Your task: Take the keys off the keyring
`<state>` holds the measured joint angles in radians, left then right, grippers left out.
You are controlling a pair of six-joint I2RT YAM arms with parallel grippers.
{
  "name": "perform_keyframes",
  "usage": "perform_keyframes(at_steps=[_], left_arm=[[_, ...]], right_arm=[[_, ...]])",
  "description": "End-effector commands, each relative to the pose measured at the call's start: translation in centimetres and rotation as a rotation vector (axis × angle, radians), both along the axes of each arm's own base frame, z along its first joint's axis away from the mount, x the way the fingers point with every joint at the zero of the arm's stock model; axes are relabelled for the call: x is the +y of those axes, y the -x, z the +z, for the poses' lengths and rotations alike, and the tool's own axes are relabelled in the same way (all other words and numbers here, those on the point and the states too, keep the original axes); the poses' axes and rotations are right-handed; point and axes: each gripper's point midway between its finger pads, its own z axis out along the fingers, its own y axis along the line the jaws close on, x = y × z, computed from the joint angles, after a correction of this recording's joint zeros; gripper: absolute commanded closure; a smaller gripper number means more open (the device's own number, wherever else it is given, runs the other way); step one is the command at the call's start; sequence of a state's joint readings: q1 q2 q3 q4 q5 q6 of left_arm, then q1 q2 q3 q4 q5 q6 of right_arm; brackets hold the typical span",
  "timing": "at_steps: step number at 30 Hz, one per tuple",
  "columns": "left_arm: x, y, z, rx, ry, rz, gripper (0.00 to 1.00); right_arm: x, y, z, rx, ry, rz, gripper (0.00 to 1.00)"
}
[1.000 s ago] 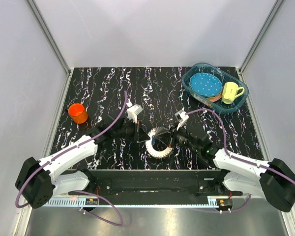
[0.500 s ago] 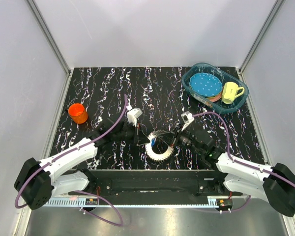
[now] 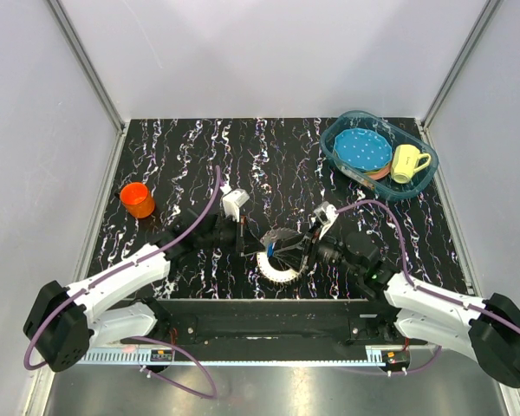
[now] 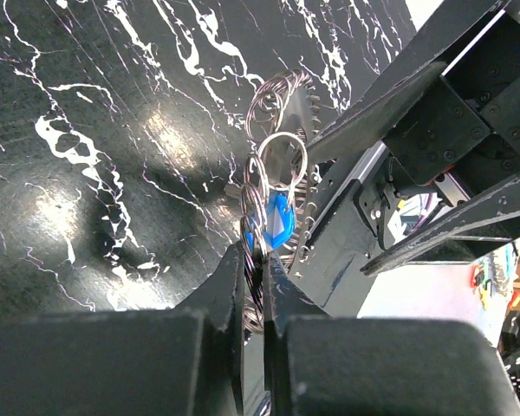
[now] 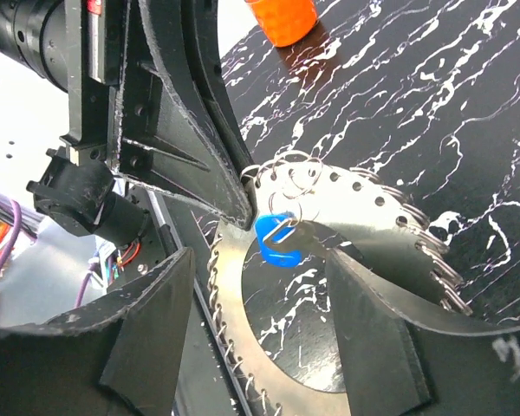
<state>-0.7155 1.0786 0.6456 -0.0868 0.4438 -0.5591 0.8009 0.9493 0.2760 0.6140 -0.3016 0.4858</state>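
Top camera overhead; wrist cameras close (both share keys (image 5: 377,212)).

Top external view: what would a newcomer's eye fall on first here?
The grey keys, fanned like gear teeth, lie at the near middle of the table. The left gripper pinches the keyring there; the right gripper stands open over the keys. A bright orange cup sits at the left.

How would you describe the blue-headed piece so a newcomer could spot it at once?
On the black marbled table, look at the middle of its near edge, where grey keys fan out like gear teeth. At the fan's upper left end, by the left gripper, sits the blue-headed piece, the only blue among grey metal.
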Motion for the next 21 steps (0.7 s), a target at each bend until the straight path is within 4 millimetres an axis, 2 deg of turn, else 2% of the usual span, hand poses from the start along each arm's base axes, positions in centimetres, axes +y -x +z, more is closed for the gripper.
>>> perform_keyframes(at_steps=[1, 5, 9, 17, 20, 21], left_arm=[[-1.5, -0.2, 5.1, -0.068, 0.141, -0.031, 1.0], [-1.8, -0.2, 6.2, -0.08, 0.181, -0.039, 1.0], [-1.6, -0.2, 6.5, -0.089, 0.182, -0.021, 1.0], [-1.6, -0.4, 6.0, -0.076, 0.178, -0.012, 1.0], [-1.6, -0.3, 5.9, -0.073, 0.179, -0.009, 1.0], [-1.5, -0.3, 5.9, -0.071, 0.177, -0.007, 1.0]], right_arm=[[0.3, -0.5, 3.1, -0.167, -0.024, 0.008, 0.31], [0.9, -1.0, 2.9, -0.16, -0.015, 0.011, 0.3], [1.5, -1.2, 3.2, -0.144, -0.045, 0.019, 0.3], [2.8, -2.1, 2.6, -0.1, -0.064, 0.022, 0.32], [3.0, -2.6, 2.6, -0.086, -0.065, 0.005, 0.39], [3.0, -2.6, 2.6, -0.08, -0.064, 0.005, 0.46]])
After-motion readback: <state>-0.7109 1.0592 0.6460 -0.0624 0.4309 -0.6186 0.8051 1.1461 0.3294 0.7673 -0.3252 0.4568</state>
